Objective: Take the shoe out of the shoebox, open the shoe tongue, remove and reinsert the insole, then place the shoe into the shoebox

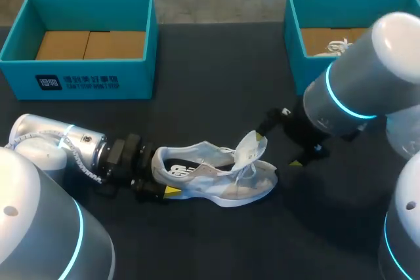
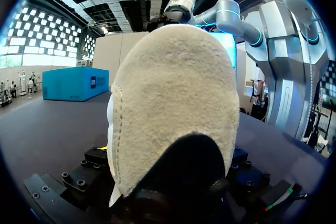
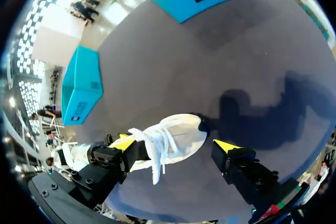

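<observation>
The shoe point(image 1: 216, 178) lay on the table point(image 1: 216, 96), outside both boxes. The left jaws were clenched on its heel, which filled the left wrist view. The right jaws stood released above its front part. One tip was against the laces point(image 3: 157, 148) and the other was clear of the shoe. The tongue point(image 1: 252, 145) already stood up from the shoe's opening, so the step in hand looked like opening the tongue, with the insole point(image 1: 177, 170) not yet drawn out. To do it well, the left jaws should have kept the heel pinned flat while the right jaws took the tongue by its free upper edge rather than by the laces. They should then have folded it toward the toe, slowly enough that the shoe did not slide or tip. As for writing, the left box point(image 1: 85, 73), well beyond the heel, bore a black printed label on its front, and the insole carried a white mark. Neither could be made out well enough to repeat. The right box point(image 1: 295, 44), beyond the toe, showed a black label and print on its front.
</observation>
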